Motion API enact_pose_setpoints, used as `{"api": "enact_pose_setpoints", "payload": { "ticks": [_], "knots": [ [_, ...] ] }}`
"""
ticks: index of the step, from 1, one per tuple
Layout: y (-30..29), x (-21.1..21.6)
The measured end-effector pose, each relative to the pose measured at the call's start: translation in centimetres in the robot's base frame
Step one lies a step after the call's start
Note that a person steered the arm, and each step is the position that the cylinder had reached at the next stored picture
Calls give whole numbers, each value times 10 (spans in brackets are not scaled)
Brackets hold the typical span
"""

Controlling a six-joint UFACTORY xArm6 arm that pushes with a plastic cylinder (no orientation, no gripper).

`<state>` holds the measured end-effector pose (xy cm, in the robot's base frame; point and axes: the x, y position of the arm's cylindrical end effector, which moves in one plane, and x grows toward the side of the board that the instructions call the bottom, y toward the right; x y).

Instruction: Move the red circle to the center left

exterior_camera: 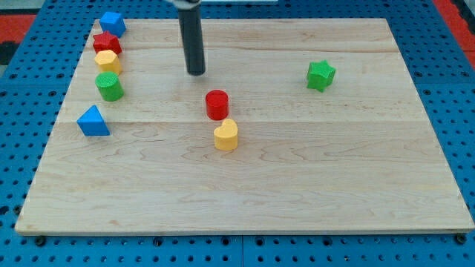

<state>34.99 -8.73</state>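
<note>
The red circle [217,104] stands near the middle of the wooden board [312,178]. A yellow heart-shaped block [225,136] sits just below it, almost touching. My tip [196,73] rests on the board above and slightly left of the red circle, a short gap away from it.
Along the view's left edge stand a blue block [113,23], a red star [106,43], a yellow hexagon [108,61], a green cylinder [110,87] and a blue triangle [93,121]. A green star [320,76] sits at the right.
</note>
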Motion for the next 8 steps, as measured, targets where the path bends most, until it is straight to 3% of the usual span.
{"api": "enact_pose_setpoints", "payload": {
  "ticks": [2, 3, 5, 6, 7, 8],
  "knots": [
    [-128, 16],
    [-134, 16],
    [31, 14],
    [97, 44],
    [66, 80],
    [-13, 80]
  ]
}}
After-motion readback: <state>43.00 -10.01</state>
